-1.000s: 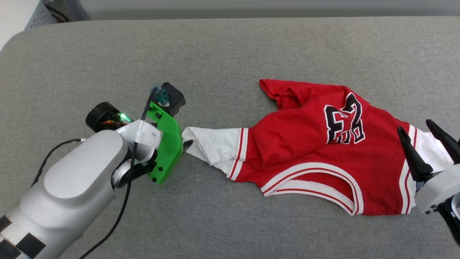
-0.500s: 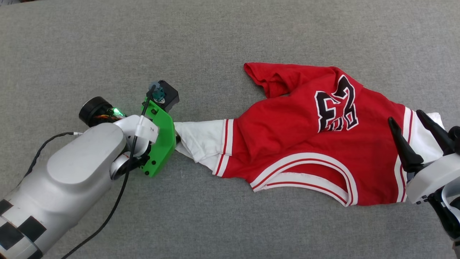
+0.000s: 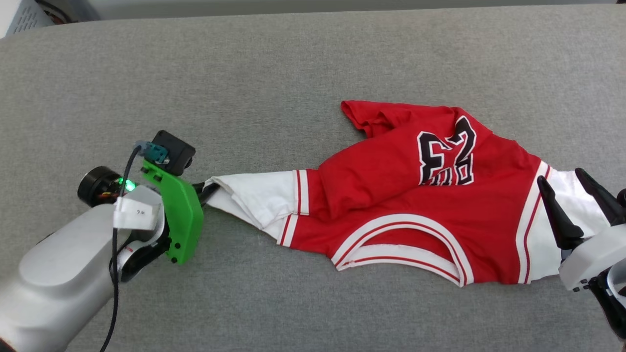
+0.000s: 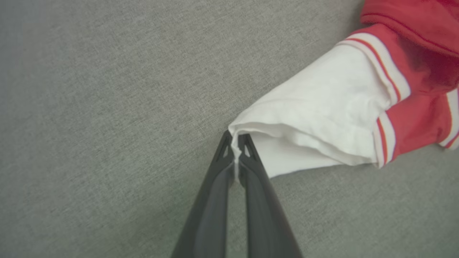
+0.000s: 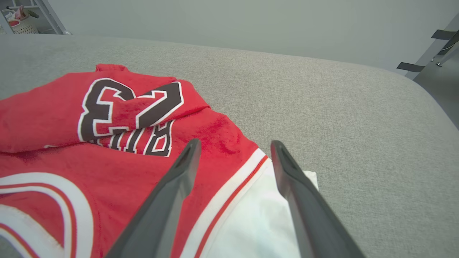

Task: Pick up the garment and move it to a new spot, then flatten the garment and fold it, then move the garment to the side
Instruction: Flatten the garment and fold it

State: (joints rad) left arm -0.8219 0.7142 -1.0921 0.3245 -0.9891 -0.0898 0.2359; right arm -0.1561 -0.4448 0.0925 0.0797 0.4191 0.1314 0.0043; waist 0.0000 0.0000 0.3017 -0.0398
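The garment (image 3: 401,215), a red jersey with white sleeves and a black "23", lies crumpled and stretched sideways across the grey cushion. My left gripper (image 4: 235,140) is shut on the edge of the garment's white left sleeve (image 4: 315,107); in the head view that left gripper (image 3: 208,188) sits just behind its green bracket. At the garment's other end my right gripper (image 3: 570,188) is open, its two dark fingers astride the white right sleeve (image 5: 258,218) without closing on it. The hem is folded up over part of the lettering (image 5: 136,139).
A broad grey upholstered surface (image 3: 293,63) carries everything, with its rounded far edge (image 5: 412,77) toward the wall. A white crate (image 3: 22,17) sits off the far left corner. A black cable (image 3: 115,274) runs along my left forearm.
My left gripper has shut on the white sleeve edge. The head camera shifted. The right gripper stays open over the right sleeve.
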